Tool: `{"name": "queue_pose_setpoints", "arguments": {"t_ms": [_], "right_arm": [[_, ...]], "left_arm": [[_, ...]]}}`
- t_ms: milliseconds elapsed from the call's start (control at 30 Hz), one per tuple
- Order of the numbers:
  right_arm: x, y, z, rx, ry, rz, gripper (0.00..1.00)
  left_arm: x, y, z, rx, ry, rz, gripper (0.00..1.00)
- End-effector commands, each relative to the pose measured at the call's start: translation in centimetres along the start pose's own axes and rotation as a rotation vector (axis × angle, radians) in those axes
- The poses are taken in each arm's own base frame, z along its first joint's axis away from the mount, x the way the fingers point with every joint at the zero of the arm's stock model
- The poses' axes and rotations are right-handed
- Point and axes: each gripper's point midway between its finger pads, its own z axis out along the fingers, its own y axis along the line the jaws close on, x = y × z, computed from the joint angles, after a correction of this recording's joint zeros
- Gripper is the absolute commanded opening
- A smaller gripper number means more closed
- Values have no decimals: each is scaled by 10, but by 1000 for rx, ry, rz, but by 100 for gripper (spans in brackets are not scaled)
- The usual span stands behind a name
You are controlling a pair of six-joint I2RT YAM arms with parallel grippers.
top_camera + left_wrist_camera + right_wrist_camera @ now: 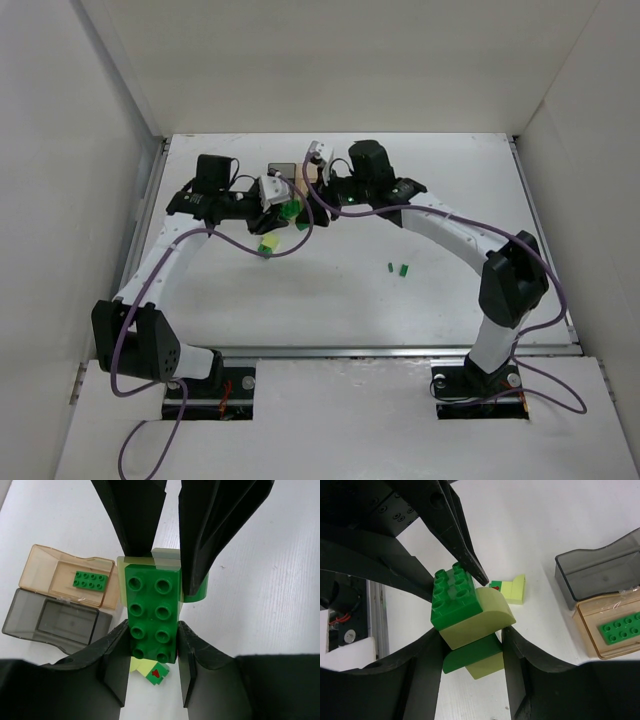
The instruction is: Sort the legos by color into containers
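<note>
Separation of a joined stack is the step in hand, judging from the grip. Left claw (152, 630) is closed to brick width on the dark green brick (152, 612), gripping its long sides. Right claw (472, 635) is closed from the opposite side on the lower bricks (487, 617), pale yellow-green and dark green pieces pressed onto the underside of that brick. The opposed grips probably let each arm brace against the other, since mixed colours cannot be sorted while joined. The stack hangs above the table (260, 605), over a loose pale brick (515, 587) lying below both claws. Amber box (42, 565), beyond the left claw, holds one green plate (90, 580). Grey box (20, 615), joined to it, looks empty. Recommended next move is a straight pull apart, as a twist could eject a piece.
</note>
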Motion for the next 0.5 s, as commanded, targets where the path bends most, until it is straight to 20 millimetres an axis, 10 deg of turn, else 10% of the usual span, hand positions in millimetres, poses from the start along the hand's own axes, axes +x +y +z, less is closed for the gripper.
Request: {"name": "queue_pose_setpoints", "arguments": {"t_ms": [0, 167, 467], "right_arm": [[6, -10, -8, 59, 1, 25, 0], [42, -55, -27, 220, 45, 176, 0], [50, -94, -64, 397, 32, 213, 0]], "left_arm": [[-31, 7, -8, -26, -64, 9, 0], [-55, 19, -13, -80, -130, -47, 0], [-62, 49, 5, -139, -165, -228, 0]]}}
